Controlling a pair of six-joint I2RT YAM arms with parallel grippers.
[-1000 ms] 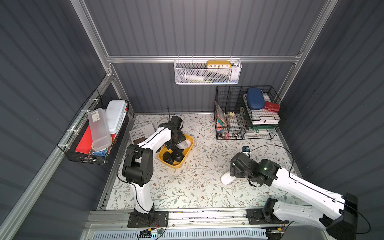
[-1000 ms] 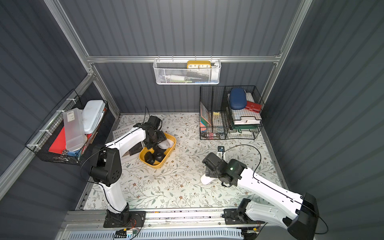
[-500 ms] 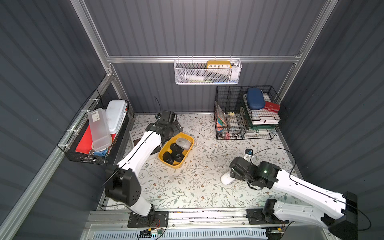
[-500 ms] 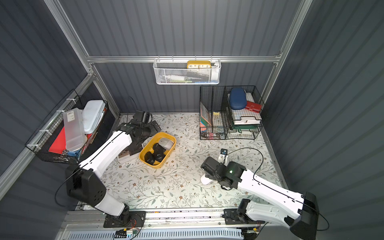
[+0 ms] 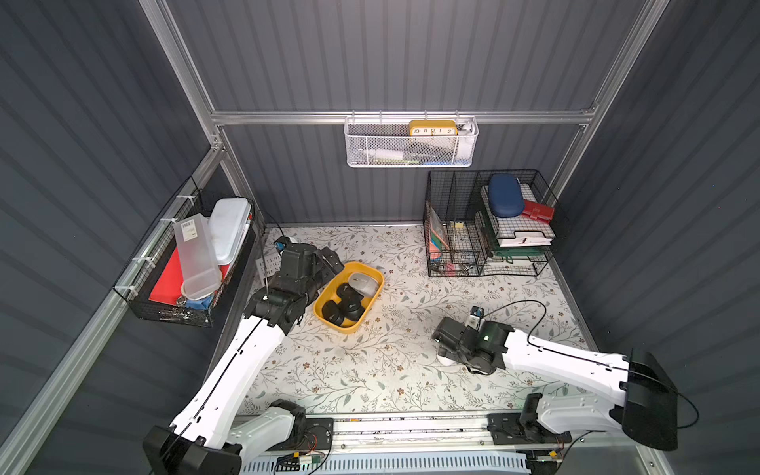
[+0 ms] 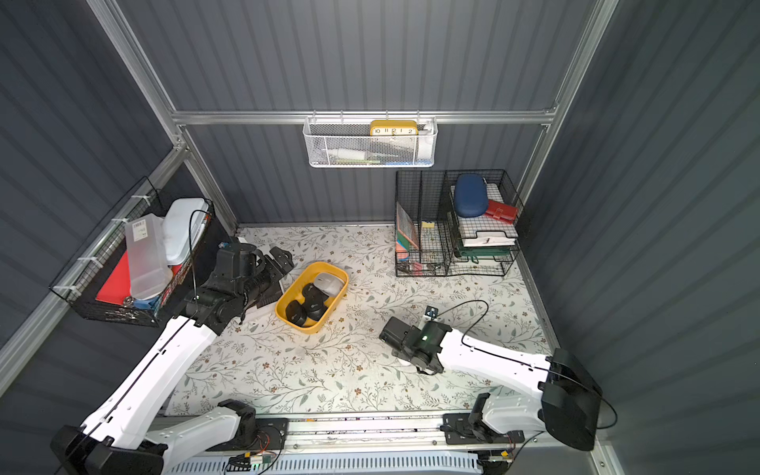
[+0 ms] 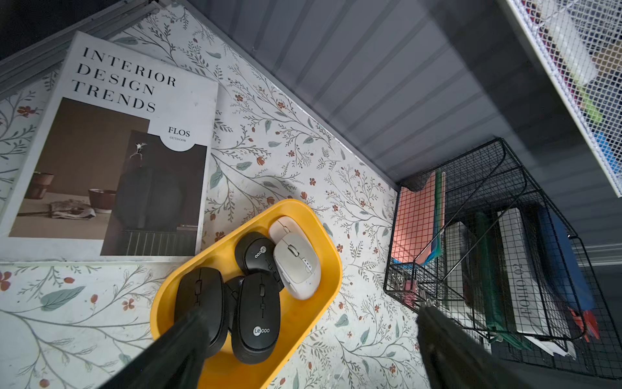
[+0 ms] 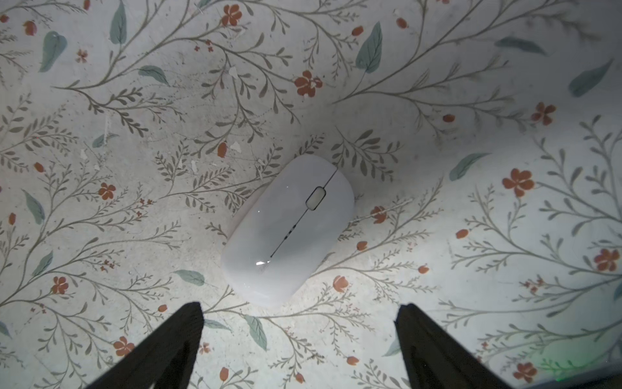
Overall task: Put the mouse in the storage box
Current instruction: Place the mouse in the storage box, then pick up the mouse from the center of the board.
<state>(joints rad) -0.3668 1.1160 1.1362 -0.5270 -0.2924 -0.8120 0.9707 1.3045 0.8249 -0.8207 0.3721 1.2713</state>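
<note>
White mouse: the white mouse lies flat on the floral tabletop, button side up. In both top views only a pale edge of it shows beneath the right arm's wrist.
Right gripper: the right gripper hovers just above the mouse with its jaws spread wide and nothing between them. The dark fingers are not touching it.
Direction: the mouse sits just ahead of the fingertips, roughly centred between them.
Long axis: it runs on a diagonal to the line between the two fingers, so a close from here would likely catch the shell corner to corner. A wrist turn looks needed first.
Nearer arm: the right, by far.
Left gripper: the left gripper is fully open and empty, poised beside the box and well apart from the white mouse.
Storage box: the yellow storage box stands well across the tabletop from the mouse, toward the left arm. It already holds several black mice and a grey mouse.
</note>
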